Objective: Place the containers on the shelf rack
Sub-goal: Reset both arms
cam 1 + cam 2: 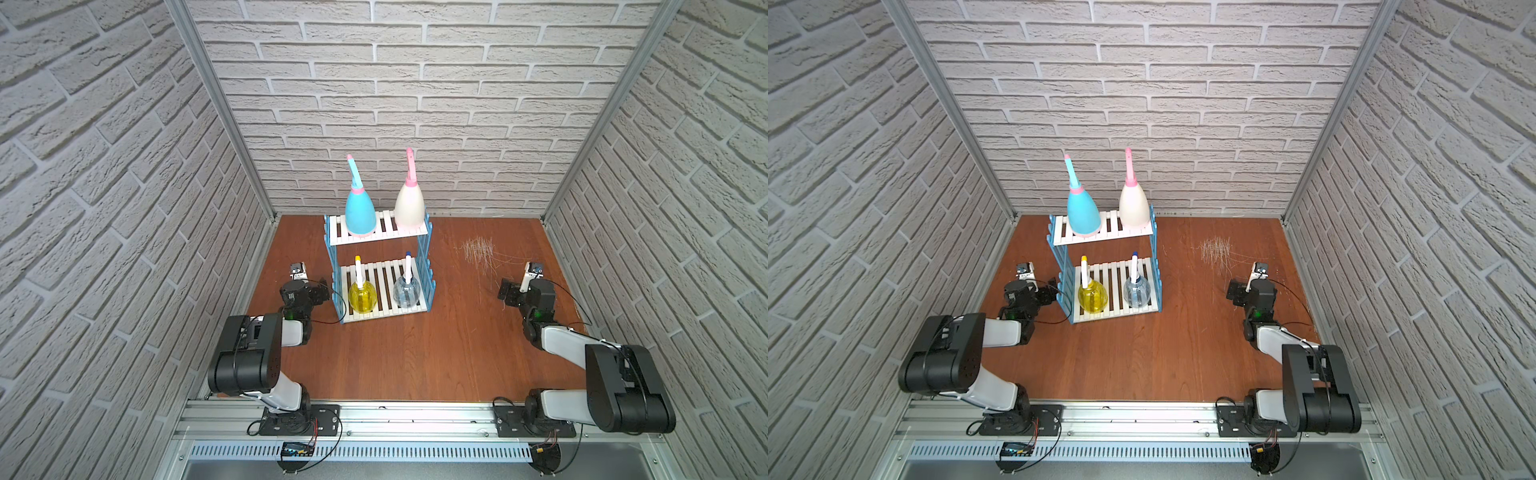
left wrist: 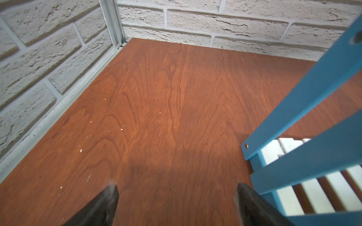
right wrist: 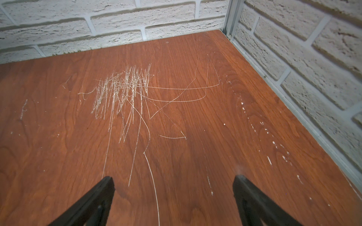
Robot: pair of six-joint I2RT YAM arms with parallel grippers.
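A: Where are the bottles (image 1: 1084, 216) standing?
B: All four are sitting upright on the rack (image 1: 385, 226) about halfway back on the worktop. The blue bottle (image 1: 360, 214) and cream bottle (image 1: 409, 205) are up top, and the yellow bottle (image 1: 362, 297) and clear bottle (image 1: 406, 291) are below, spaced so the nozzles aren't clashing.
A: The pincers?
B: The left pincer (image 2: 176, 187) is gaping wide, empty, just beside the rack. The right pincer (image 3: 172, 178) is gaping likewise near the right edge. I'm judging it done.

Robot test lab booth: fake brick walls (image 1: 415, 83), metal corner posts (image 1: 223, 108), two robot arms (image 1: 249, 353) bolted on rail (image 1: 415, 415), wood bench (image 1: 415, 353).
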